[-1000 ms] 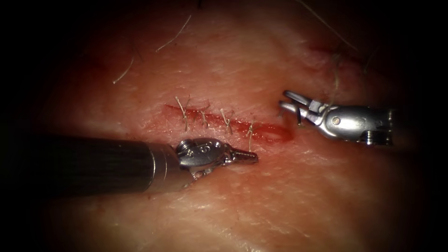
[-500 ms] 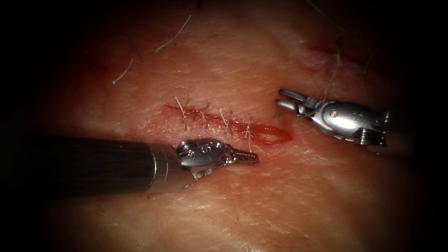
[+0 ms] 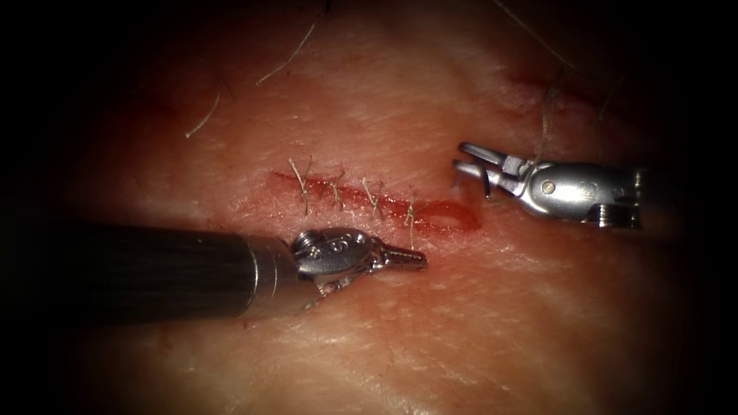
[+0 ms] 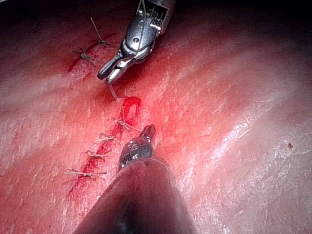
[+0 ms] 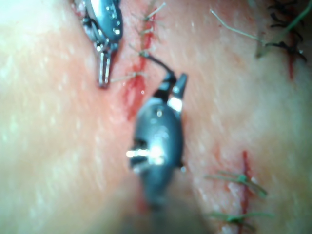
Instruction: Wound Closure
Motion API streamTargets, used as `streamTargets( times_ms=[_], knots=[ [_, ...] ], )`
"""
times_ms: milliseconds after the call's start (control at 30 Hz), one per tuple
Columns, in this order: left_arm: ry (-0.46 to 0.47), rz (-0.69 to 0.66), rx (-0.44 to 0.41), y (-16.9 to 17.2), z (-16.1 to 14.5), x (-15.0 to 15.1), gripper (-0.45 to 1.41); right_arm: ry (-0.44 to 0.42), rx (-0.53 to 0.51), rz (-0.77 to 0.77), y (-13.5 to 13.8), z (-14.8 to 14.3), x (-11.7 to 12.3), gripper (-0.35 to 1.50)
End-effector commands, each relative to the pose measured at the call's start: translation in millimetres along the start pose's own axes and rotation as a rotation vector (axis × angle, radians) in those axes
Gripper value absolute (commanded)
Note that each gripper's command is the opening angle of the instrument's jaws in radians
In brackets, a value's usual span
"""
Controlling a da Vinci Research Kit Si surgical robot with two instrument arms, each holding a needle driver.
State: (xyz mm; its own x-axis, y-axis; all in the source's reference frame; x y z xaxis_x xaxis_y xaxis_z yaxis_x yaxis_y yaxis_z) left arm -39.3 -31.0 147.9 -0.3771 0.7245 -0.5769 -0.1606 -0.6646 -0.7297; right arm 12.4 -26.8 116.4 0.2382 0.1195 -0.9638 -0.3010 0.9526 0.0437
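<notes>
Little has changed over the last second. The right arm's small silver wristed end effector (image 3: 470,159) has rocked and been levelled again, and it is left just beyond the right end of the red, slit-like cut (image 3: 453,217), on its far side. The thin dark curved steel needle (image 3: 486,186) is gripped in it – the jaw tips look slightly parted, but the needle is carried between them, apparently near one end of its curve. The rest hangs down toward the pale pink pork-belly tissue (image 3: 461,330). The needle is not seen to be in the tissue; in the right wrist view its free end (image 5: 157,62) arcs toward the cut without entering it. A fine greenish thread (image 3: 546,123) is seen running from this end effector toward the tissue's far right corner.

The left arm's silver end effector (image 3: 406,259) has not been moved. It is clenched on nothing and rests on the near side of the cut, below the last of four pale thread stitches (image 3: 373,198).

The right end of the cut gapes unstitched – so, as judged, another bite is being lined up rather than made.
</notes>
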Motion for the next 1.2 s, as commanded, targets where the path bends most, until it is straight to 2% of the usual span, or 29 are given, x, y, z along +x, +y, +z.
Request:
streamTargets(
  times_ms=[33,733,1200],
  knots=[
    [0.000,-0.001,-0.002,0.0,0.7,-0.4,-0.06,0.000,0.003,0.001,-0.3,0.8,-0.4,-0.35],
    [-0.001,-0.001,-0.003,0.0,0.7,-0.5,-0.06,-0.030,0.013,0.289,0.8,1.1,0.0,-0.35],
    [-0.001,0.000,-0.005,0.0,0.5,-0.6,-0.06,-0.048,0.076,0.345,0.4,2.7,-0.1,-0.35]
  ],
)
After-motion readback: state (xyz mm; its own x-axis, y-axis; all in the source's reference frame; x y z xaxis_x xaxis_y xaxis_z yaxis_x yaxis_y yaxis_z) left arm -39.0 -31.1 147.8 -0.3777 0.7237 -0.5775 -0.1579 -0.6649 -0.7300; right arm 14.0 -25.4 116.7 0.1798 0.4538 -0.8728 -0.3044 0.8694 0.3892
